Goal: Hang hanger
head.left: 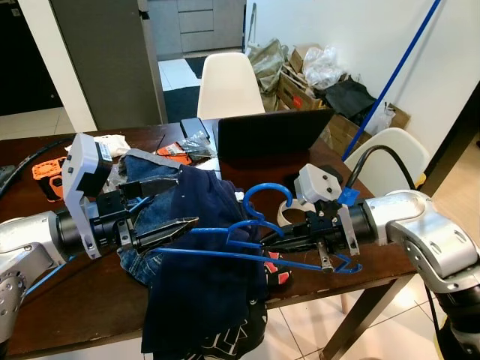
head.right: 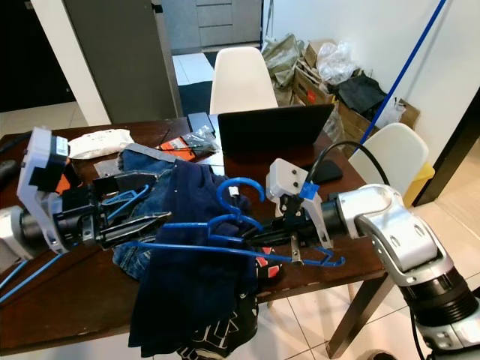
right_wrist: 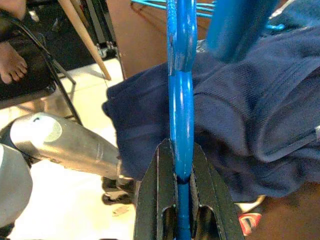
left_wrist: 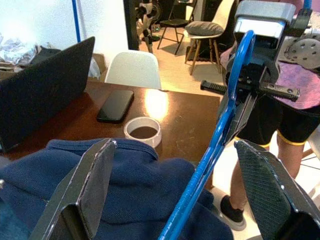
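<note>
Dark wooden table [head.left: 90, 300] carries the clutter: an open black laptop [head.left: 274, 131] at the far edge, a heap of navy garment [head.left: 206, 277] spilling over the near edge, jeans [head.left: 150, 217] beneath it. Blue plastic hanger [head.left: 259, 240] is held up in the air, well above the garment, hook curling upward toward the laptop. Right gripper [right_wrist: 182, 200] is clamped tight on the hanger's bar, apparently to steady it. Left gripper [head.left: 169, 214] has its fingers spread wide, holding nothing, with the hanger's far end between them; probably poised to take that end. A roll of tape [left_wrist: 143, 132] and a phone [left_wrist: 115, 105] lie beyond the cloth.
</note>
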Motion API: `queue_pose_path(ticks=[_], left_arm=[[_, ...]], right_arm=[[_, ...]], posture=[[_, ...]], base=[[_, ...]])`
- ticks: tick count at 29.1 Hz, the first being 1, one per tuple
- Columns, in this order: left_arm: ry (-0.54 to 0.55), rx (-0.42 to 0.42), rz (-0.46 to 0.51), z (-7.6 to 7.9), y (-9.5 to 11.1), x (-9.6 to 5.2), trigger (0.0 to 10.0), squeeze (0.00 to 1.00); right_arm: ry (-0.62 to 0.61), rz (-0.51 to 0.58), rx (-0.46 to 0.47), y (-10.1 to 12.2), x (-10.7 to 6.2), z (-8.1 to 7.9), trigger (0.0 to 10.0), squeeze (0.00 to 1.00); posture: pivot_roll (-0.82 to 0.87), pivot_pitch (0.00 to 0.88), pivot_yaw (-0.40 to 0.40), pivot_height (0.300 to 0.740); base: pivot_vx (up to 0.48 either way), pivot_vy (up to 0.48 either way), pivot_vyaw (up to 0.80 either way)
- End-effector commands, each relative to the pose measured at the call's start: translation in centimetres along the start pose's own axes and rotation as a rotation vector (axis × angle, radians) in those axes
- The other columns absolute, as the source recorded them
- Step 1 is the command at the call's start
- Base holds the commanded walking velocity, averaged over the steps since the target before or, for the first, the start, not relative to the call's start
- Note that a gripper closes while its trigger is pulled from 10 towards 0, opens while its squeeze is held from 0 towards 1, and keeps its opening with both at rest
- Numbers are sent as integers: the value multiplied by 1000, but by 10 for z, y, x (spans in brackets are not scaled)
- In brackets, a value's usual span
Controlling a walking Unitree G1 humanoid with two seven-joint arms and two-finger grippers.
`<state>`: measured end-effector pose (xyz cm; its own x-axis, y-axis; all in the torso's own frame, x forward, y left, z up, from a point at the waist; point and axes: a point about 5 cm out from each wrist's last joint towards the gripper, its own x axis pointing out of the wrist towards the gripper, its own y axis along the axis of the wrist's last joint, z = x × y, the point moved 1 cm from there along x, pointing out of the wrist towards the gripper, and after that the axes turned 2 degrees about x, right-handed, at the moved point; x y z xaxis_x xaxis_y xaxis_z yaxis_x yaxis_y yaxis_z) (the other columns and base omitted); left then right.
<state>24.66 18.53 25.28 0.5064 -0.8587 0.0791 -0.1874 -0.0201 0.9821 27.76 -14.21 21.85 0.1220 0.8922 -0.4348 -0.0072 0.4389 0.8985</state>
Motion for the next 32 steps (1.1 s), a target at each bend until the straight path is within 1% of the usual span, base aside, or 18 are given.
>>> queue_pose_path(ticks=[1, 11, 13, 16, 18, 31, 32], left_arm=[[9, -24, 3, 0, -6, 2, 10000, 0], [22, -43, 11, 1, -10, 5, 10000, 0], [36, -57, 10, 1, -15, 5, 10000, 0], [36, -57, 10, 1, -15, 5, 10000, 0], [54, -72, 9, 1, -19, 5, 10000, 0], [54, -72, 9, 1, -19, 5, 10000, 0], [70, -83, 4, -1, -23, 4, 10000, 0]], right_arm=[[11, 30, 1, 1, -1, -3, 10000, 0], [-8, 43, 30, -5, -4, -3, 10000, 0], [-69, 46, 50, -12, -6, 4, 10000, 0], [-69, 46, 50, -12, -6, 4, 10000, 0], [-154, 45, 74, -21, -9, 14, 10000, 0], [-154, 45, 74, -21, -9, 14, 10000, 0], [-232, 39, 102, -30, -13, 22, 10000, 0]], posture=[[43, 0, 22, 740], [41, 0, 19, 740], [40, 0, 19, 740], [40, 0, 19, 740], [40, 0, 19, 740], [40, 0, 19, 740], [40, 0, 18, 740]], base=[[-326, 0, 0], [-328, 0, 0], [-326, 0, 0], [-326, 0, 0], [-326, 0, 0], [-326, 0, 0], [-326, 0, 0]])
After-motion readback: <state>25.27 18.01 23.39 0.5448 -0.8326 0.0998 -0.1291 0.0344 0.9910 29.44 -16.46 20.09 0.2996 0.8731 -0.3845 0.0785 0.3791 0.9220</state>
